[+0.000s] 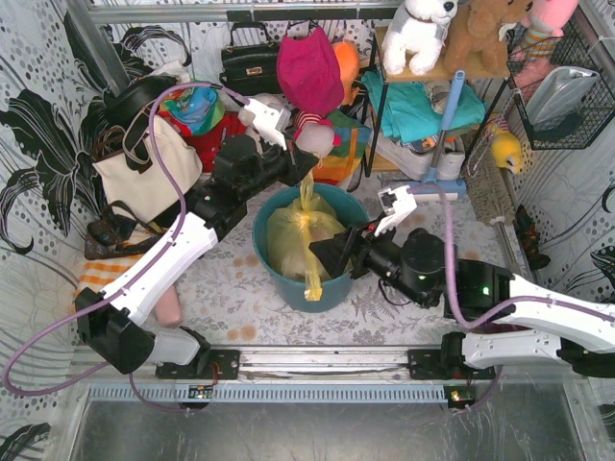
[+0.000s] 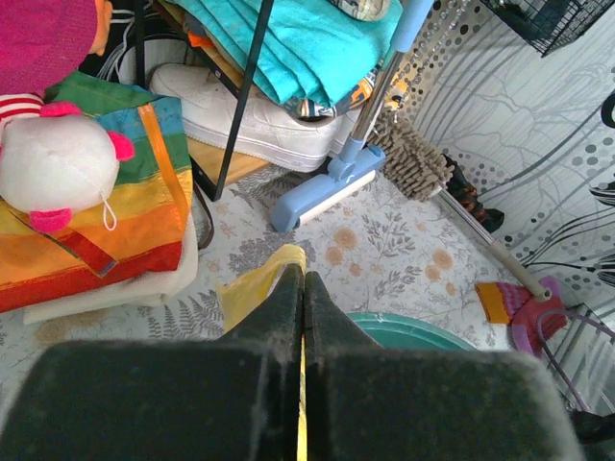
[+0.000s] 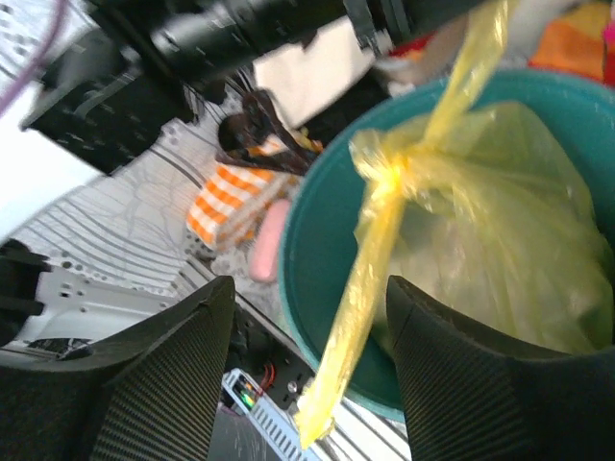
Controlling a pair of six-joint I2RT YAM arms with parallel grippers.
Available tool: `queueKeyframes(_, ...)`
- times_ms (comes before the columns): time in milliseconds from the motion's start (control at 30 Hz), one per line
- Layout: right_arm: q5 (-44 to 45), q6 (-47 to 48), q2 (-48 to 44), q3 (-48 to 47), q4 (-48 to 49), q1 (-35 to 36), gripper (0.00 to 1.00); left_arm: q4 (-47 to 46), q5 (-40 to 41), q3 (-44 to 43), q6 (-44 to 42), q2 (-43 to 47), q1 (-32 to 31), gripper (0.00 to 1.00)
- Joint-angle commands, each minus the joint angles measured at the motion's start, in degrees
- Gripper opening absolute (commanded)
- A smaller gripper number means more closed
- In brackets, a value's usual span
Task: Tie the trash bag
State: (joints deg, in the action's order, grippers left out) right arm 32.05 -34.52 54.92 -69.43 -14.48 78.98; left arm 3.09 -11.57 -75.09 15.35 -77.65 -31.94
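The yellow-green trash bag (image 1: pixel 291 235) sits in the round teal bin (image 1: pixel 341 286), knotted at its top (image 3: pixel 392 168). One twisted tail runs up to my left gripper (image 1: pixel 306 174), which is shut on it above the bin's far rim; the tail shows beside my left gripper's fingers (image 2: pixel 248 288). The other tail (image 1: pixel 312 272) hangs loose over the bin's near rim. My right gripper (image 1: pixel 327 252) is open over the right part of the bin, its jaws wide on either side of the hanging tail (image 3: pixel 360 317) without touching it.
A cream tote bag (image 1: pixel 144 171) and dark handbags stand at the left. A rainbow bag (image 2: pixel 96 211), plush toys and a shelf with a teal cloth (image 1: pixel 415 106) crowd the back. A blue brush (image 2: pixel 332 178) lies behind the bin. A wire basket (image 1: pixel 562 86) hangs at the right.
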Motion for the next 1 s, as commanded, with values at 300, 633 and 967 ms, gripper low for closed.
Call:
queueKeyframes(300, -6.62, -15.76, 7.71, 4.30, -2.68, -5.38, 0.42, -1.19, -1.67, 0.30, 0.93, 0.86, 0.12, 0.00)
queueKeyframes(633, -14.92, -14.18, 8.58, 5.25, 2.13, -7.77, 0.00, -1.46, -1.59, -0.20, 0.47, -0.14, 0.04, 0.00)
queueKeyframes(967, -19.73, -5.93, 8.71, -7.81, 0.55, -7.72, 0.00, 4.45, 13.75, -8.85, -2.39, -5.16, 0.14, 0.00)
